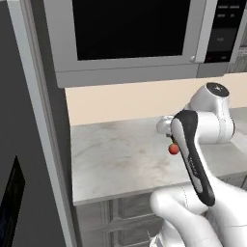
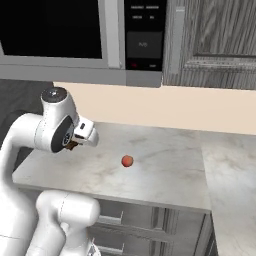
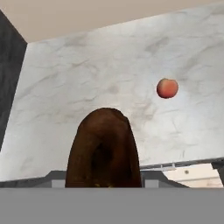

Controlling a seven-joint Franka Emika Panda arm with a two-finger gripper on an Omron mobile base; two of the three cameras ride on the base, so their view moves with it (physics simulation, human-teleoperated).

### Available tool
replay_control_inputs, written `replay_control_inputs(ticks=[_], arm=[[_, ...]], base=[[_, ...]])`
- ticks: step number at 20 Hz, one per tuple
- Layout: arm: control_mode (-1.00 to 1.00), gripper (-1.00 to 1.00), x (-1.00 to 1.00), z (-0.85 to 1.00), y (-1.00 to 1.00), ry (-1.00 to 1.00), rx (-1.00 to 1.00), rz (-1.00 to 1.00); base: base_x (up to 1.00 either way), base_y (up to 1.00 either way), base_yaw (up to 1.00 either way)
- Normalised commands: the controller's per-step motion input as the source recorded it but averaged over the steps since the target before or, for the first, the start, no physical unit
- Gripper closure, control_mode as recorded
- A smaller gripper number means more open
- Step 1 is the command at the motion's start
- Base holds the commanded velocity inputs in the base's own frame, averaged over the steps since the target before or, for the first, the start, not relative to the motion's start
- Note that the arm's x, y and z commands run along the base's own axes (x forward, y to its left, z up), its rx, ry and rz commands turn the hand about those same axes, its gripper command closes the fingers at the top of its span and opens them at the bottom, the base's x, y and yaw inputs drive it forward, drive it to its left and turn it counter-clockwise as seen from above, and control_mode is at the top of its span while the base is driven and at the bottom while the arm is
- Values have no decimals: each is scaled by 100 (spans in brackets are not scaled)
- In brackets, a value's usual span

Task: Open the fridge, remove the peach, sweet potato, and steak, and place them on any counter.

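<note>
My gripper [image 2: 74, 143] hangs over the left part of the counter [image 2: 165, 175], shut on the sweet potato [image 2: 71, 146]. In the hand view the sweet potato [image 3: 105, 148] is a dark brown lump that hides the fingertips, with the marbled counter [image 3: 87, 78] below it. The peach [image 2: 127, 161] lies alone on the slab, to the right of the gripper and apart from it. It also shows in the hand view [image 3: 167, 88] and just beside my forearm as the peach [image 1: 173, 149]. The dark grey fridge [image 1: 53, 144] stands at the counter's left end. The steak is out of view.
A black-windowed microwave [image 1: 130, 34] hangs above the counter [image 1: 116, 159], low over the arm's elbow. A wooden wall cabinet [image 2: 215, 45] is at upper right. Grey drawers [image 1: 125, 207] sit under the slab. The counter turns a corner at the right [image 2: 230, 165].
</note>
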Motion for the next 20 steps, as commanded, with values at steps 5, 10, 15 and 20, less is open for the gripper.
replay_control_inputs(ticks=[5,10,15,20], arm=[[-100,100,100,-87,6,14,0,0],[-100,100,100,-74,15,17,0,0],[-100,100,98,-69,17,16,0,0],[-100,100,75,-77,3,11,0,0]], base=[[0,0,0],[0,0,0],[0,0,0],[0,0,0]])
